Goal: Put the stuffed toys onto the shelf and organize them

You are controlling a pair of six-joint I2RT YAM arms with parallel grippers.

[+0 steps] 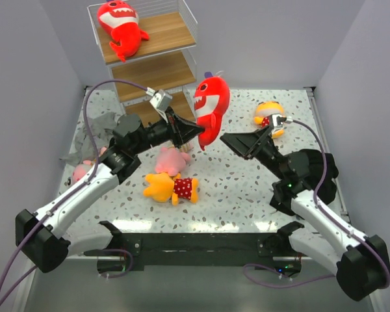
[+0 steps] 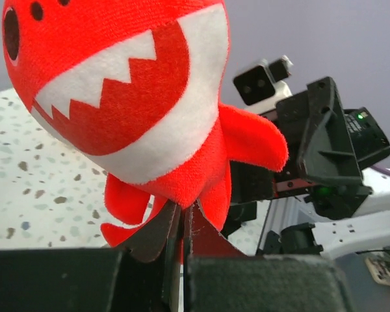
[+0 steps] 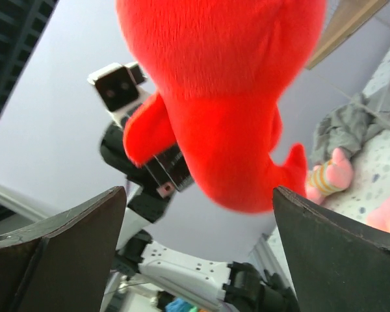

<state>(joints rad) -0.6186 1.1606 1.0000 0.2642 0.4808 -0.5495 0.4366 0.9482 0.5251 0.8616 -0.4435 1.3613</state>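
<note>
Top view
- shelf [image 1: 172,29]: stands at the far left corner of the worktop [image 1: 247,188].
- shelved red shark [image 1: 120,27]: lies on the top board.
- held red shark [image 1: 212,104]: up in the air over the far middle of the worktop, head up, not on the shelf.
- left gripper [image 1: 196,134]: pinched tight on the held red shark's tail end.
- right gripper [image 1: 231,140]: fingers spread wide, just beside the shark's lower end, holding nothing.
- loose toys: a pink toy [image 1: 171,158] and a yellow-orange toy [image 1: 172,187] lie mid-worktop. A second yellow-orange toy [image 1: 268,116] lies toward the far right corner. A second pink toy [image 1: 84,170] lies by the left edge, next to the grey cloth [image 1: 94,133].

Left wrist view
- held red shark [image 2: 117,97]: its white toothed mouth faces the camera.
- fingers [image 2: 149,240]: closed on the tail below it.

Right wrist view
- held red shark [image 3: 227,97]: hangs above the gap between the wide-apart fingers [image 3: 71,247]; I can see no contact.
- second pink toy [image 3: 328,179]: lies beside the grey cloth [image 3: 351,127].
</note>
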